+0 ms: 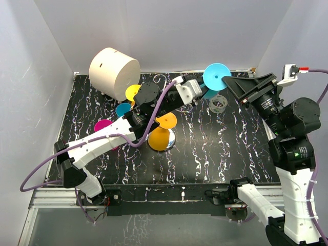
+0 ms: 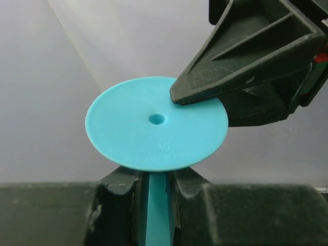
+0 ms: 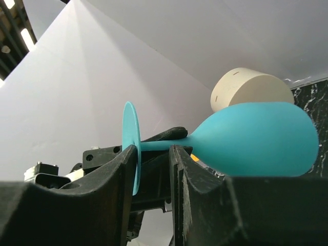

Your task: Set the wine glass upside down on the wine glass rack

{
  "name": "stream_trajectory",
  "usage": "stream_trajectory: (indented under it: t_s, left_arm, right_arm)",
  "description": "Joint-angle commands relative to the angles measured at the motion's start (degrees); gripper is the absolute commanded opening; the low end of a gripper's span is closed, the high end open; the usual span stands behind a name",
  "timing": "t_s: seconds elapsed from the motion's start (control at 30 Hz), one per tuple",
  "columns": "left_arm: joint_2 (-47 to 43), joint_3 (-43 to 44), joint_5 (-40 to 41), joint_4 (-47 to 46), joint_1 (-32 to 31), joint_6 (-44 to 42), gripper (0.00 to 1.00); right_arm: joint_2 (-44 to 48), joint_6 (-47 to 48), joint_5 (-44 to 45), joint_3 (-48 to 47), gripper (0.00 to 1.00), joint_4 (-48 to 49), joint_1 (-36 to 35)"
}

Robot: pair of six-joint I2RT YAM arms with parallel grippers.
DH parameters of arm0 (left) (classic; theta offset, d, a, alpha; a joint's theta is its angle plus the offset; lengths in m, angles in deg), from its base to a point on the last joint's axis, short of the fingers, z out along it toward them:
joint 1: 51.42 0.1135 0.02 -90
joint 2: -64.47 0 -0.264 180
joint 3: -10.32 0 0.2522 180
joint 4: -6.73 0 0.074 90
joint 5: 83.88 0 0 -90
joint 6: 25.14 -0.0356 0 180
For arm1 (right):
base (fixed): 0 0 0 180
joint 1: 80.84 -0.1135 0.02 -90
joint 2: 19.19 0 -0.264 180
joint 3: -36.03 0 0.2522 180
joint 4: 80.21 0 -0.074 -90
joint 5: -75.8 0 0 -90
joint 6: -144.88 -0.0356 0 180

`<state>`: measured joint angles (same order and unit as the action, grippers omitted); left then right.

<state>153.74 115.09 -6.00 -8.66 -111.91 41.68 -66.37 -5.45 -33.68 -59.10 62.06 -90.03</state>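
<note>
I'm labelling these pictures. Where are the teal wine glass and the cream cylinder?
teal wine glass (image 3: 256, 138), right wrist view, on the side of its bowl.
cream cylinder (image 1: 114, 69), top external view, on the middle of its visible body.

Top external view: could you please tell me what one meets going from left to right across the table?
cream cylinder → orange wine glass → turquoise wine glass → white connector
</note>
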Motion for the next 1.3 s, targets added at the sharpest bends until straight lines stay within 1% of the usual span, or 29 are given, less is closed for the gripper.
stream_trajectory:
  t_s: [0.0, 0.1, 0.3, 0.57, 0.67, 0.77, 0.8, 0.87, 0.9, 0.93, 1.0, 1.07, 1.27]
  left_arm:
    - [-2.8, 0.2, -4.1, -6.1, -0.4, 0.7, 0.00]
    - [-3.0, 0.0, -4.8, -6.0, -0.4, 0.9, 0.00]
    - [-3.1, -0.1, -5.1, -6.0, -0.5, 1.3, 0.00]
    - [-3.3, -0.6, -6.6, -5.6, -0.4, 1.8, 0.00]
    - [-3.4, -1.0, -7.1, -6.0, -0.4, 2.3, 0.00]
    - [-3.7, -1.5, -6.6, -6.3, -0.4, 3.1, 0.01]
    - [-3.8, -1.8, -6.1, -6.7, -0.4, 3.2, 0.10]
    - [-4.7, -3.3, -5.3, -6.9, -0.4, 3.0, 0.40]
    - [-5.6, -4.4, -4.8, -7.1, -0.5, 2.9, 0.51]
    - [-6.8, -5.6, -4.3, -7.3, -0.4, 2.7, 0.57]
    - [-8.8, -7.6, -2.9, -7.1, -0.4, 2.1, 0.63]
    - [-10.4, -8.7, -1.5, -5.7, -0.4, 1.4, 0.65]
    - [-15.7, -12.1, 4.2, -1.8, -0.3, 0.1, 0.69]
  right_arm:
    - [0.2, -5.3, -2.7, 3.2, 0.28, 5.5, 0.2]
    - [0.5, -7.6, -3.7, 4.2, 0.26, 7.9, 0.2]
    - [1.1, -8.8, -3.2, 4.5, 0.20, 9.0, 0.3]
    - [1.1, -9.0, -4.9, 5.1, 0.20, 10.8, 0.2]
    - [1.6, -9.1, -4.7, 5.6, 0.13, 11.0, 0.2]
    - [1.8, -9.0, -3.9, 5.5, 0.03, 10.8, 0.2]
    - [1.9, -9.0, -3.6, 5.4, 0.00, 10.5, 0.2]
    - [2.0, -9.1, -3.1, 5.1, 0.00, 10.2, 0.3]
    - [1.8, -9.3, -3.1, 5.0, 0.00, 10.3, 0.3]
    - [1.8, -9.4, -3.1, 4.8, 0.00, 10.5, 0.2]
    - [1.6, -9.5, -2.8, 4.7, 0.00, 10.7, 0.2]
    - [1.6, -9.3, -1.8, 4.9, 0.00, 10.7, 0.2]
    - [1.0, -8.6, 0.7, 5.7, 0.00, 10.6, 0.2]
